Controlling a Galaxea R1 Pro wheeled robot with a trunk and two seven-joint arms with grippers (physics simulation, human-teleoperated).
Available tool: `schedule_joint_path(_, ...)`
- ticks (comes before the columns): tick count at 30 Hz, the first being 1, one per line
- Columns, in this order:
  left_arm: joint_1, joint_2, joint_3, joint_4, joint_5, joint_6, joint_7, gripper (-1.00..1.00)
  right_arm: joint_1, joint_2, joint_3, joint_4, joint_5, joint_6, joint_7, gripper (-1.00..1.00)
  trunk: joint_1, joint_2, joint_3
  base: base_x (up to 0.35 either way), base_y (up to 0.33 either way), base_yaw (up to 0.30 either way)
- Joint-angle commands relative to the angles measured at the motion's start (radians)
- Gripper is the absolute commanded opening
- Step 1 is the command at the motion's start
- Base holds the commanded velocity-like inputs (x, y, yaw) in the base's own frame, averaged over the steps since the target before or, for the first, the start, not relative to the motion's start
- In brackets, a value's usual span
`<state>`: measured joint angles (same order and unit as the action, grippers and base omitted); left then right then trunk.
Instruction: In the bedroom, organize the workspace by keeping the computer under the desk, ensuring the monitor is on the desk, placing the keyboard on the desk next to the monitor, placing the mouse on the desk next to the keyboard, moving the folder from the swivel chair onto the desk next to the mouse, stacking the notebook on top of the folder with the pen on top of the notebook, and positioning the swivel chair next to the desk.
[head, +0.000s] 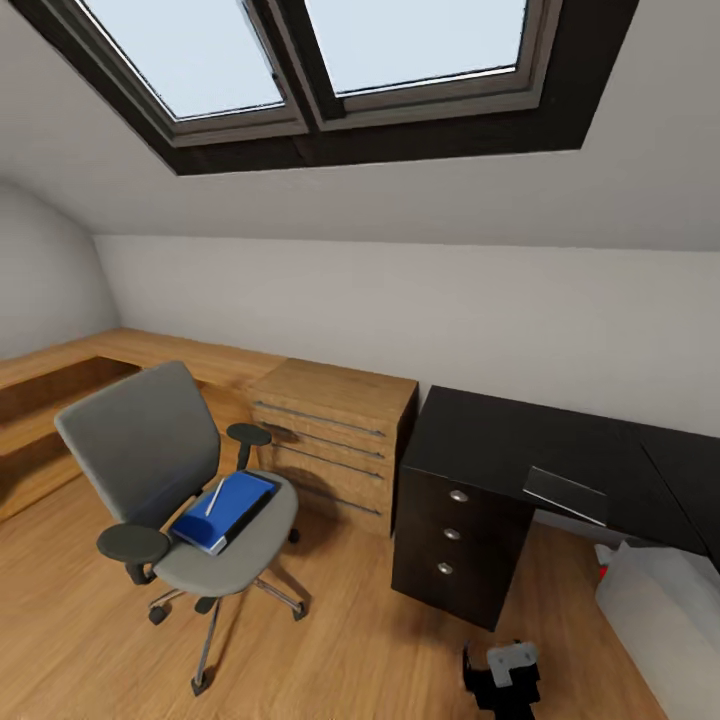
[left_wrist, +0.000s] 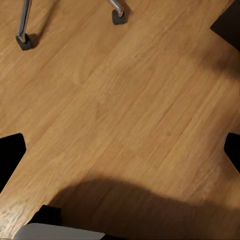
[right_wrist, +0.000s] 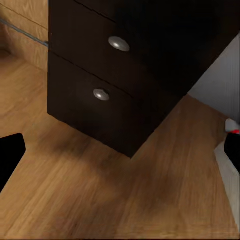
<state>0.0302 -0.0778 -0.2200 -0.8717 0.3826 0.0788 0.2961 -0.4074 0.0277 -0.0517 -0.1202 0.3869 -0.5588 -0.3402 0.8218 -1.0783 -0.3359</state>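
Grey swivel chair (head: 160, 450) w/ black armrests, chrome base; bright blue folder (head: 226, 510), white-edged, w/ white pen (head: 214, 498). Black desk (head: 520, 440) w/ silver drawer knobs; light-wood drawer unit (head: 335, 435). Warm wood-grain floor (left_wrist: 130, 110); pale grey-white computer (head: 660, 610), red spot.

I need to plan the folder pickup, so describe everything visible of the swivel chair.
The swivel chair stands upright on the wood floor, left of the light-wood drawer unit. It has a tall grey back, grey seat, black armrests and a chrome star base with dark castors. The blue folder lies on its seat, with a white pen on top. Nothing else touches it.
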Motion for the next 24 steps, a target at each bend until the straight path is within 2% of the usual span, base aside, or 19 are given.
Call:
schedule_joint_path(1,0.0,0.001,-0.002,-0.003,0.007,0.004,0.007,1.0,-0.001,-0.013,-0.001,0.006,-0.006,-0.007,-0.005,1.0,0.0,-0.001,-0.002,-0.008,0.006,0.272)
schedule_joint_path(4,0.0,-0.001,-0.002,-0.002,0.008,0.004,0.008,1.0,-0.001,-0.051,-0.005,0.026,-0.129,-0.03,-0.003,1.0,0.0,-0.001,-0.004,-0.004,0.003,0.272)
schedule_joint_path(5,0.0,-0.001,-0.002,-0.002,0.008,0.004,0.008,1.0,-0.001,-0.055,-0.006,0.028,-0.149,-0.036,-0.002,1.0,0.0,-0.001,-0.004,-0.002,0.001,0.272)
schedule_joint_path(7,0.0,-0.002,-0.002,-0.003,0.007,0.004,0.008,1.0,-0.001,-0.067,-0.006,0.038,-0.215,-0.073,-0.002,1.0,0.0,-0.001,-0.006,-0.001,0.001,0.272)
schedule_joint_path(8,0.0,-0.002,-0.001,-0.003,0.007,0.004,0.008,1.0,-0.001,-0.069,-0.006,0.04,-0.228,-0.084,-0.002,1.0,0.0,-0.001,-0.006,-0.001,0.0,0.272)
schedule_joint_path(13,0.0,-0.002,-0.002,-0.003,0.006,0.004,0.008,1.0,-0.001,-0.069,-0.006,0.061,-0.283,-0.157,-0.008,1.0,0.0,-0.001,-0.009,0.0,0.0,0.272)
schedule_joint_path(20,0.0,-0.001,-0.002,-0.002,0.007,0.004,0.008,1.0,-0.001,-0.066,-0.007,0.092,-0.294,-0.258,-0.012,1.0,0.0,-0.001,-0.014,0.0,0.0,0.272)
schedule_joint_path(24,0.0,-0.001,-0.002,0.001,0.008,0.005,0.008,1.0,-0.001,-0.066,-0.007,0.094,-0.296,-0.286,-0.029,1.0,0.0,-0.001,-0.016,0.0,0.0,0.272)
